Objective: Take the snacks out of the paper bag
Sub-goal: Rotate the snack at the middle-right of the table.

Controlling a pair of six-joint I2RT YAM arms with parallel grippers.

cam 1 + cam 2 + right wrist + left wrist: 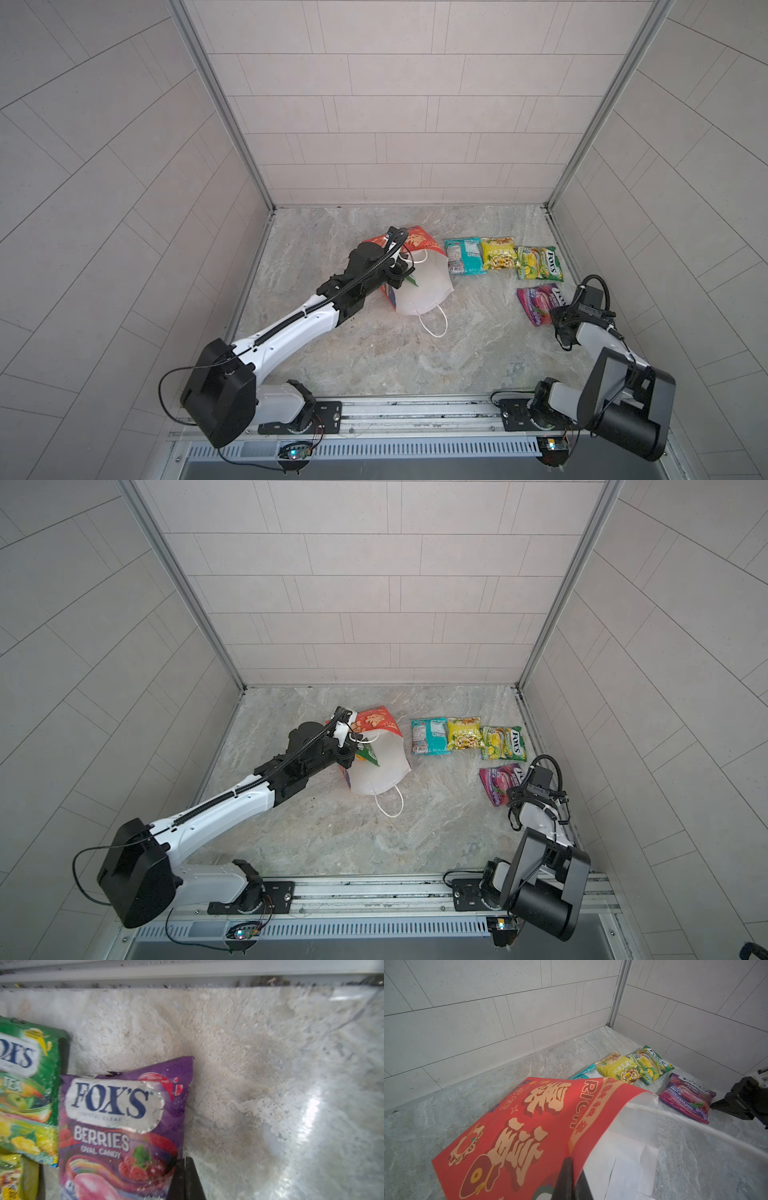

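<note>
Red paper bag (417, 243) lies on its side on the veined marble tabletop (415, 361). It is glossy stiff paper with gold characters and "RICH", and the matte white inside gapes open.

Left gripper (568, 1176) is at the bag's mouth, jaws closed thin on the upper rim. The red panel is lifted and curled there. A green crinkly packet (368, 754) pokes out inside the mouth beside the fingers. One white cord handle (434, 324) loops flat on the marble just beyond the bag's near edge.

Four snacks are out, all flat, shiny film pouches on the right-arm side of the bag:
- Teal packet (464, 255) is nearest the bag.
- Yellow packet (498, 253) overlaps it.
- Green-yellow FOX'S packet (539, 262) is farthest from the bag in that row.
- Purple FOX'S berries packet (538, 303) lies apart from the row, well away from the bag.

Right gripper (185, 1176) has its jaws pressed together, tips at the purple packet's edge. Cannot tell if the film is pinched.
</note>
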